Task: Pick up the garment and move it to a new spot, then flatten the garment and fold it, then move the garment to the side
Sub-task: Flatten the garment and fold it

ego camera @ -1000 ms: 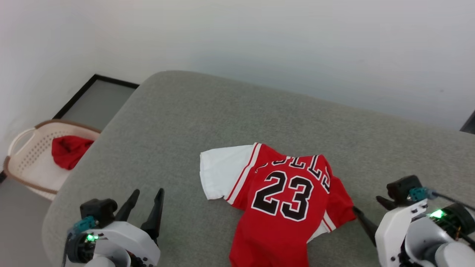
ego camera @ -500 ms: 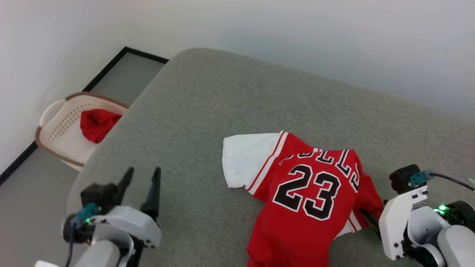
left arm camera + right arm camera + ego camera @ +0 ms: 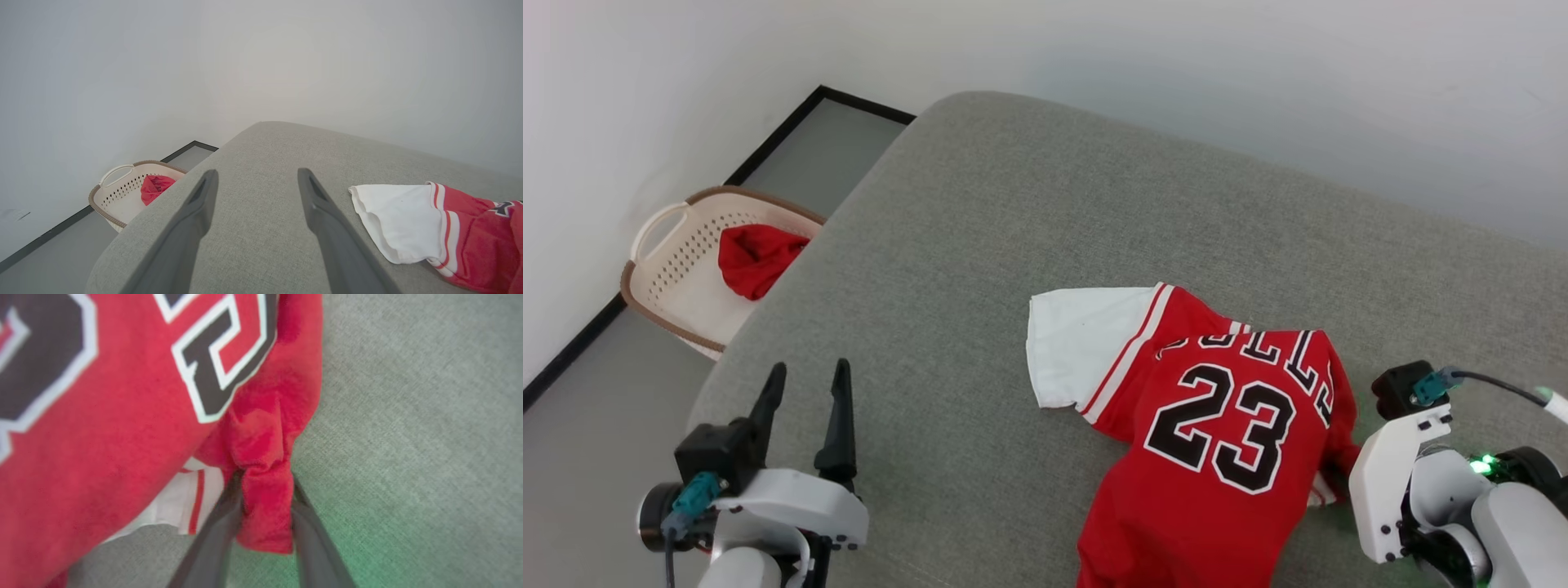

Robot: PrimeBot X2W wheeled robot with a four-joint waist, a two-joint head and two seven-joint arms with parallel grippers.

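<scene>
On top of a broad grey woven-fabric cushion (image 3: 980,269), seen from the head: a red basketball jersey (image 3: 1217,441) with black, white-edged "23" and arched lettering, lying right of centre. Long axis near-to-far, leaning slightly left toward the near end. Shoulders and lettering at the far end, hem toward the robot and cut by the lower frame edge. White sleeve with red-and-white striped trim sticking out to the left. Left gripper (image 3: 807,371) low at the left over bare cushion, well apart from the jersey, dark fingers spread and released. Right gripper (image 3: 1342,483) tucked against the jersey's right edge, fingers hidden by cloth. Beyond the cushion's left edge, a perforated cream plastic basket (image 3: 670,269) holding a plain red cloth bundle (image 3: 756,261).

From the left wrist: spread fingers over grey cushion, white sleeve off to the right, basket at lower left.

From the right wrist: dark fingers pressed on both sides of a bunched red fold at the jersey's edge, gripping it, with striped white trim just left of the fold.
</scene>
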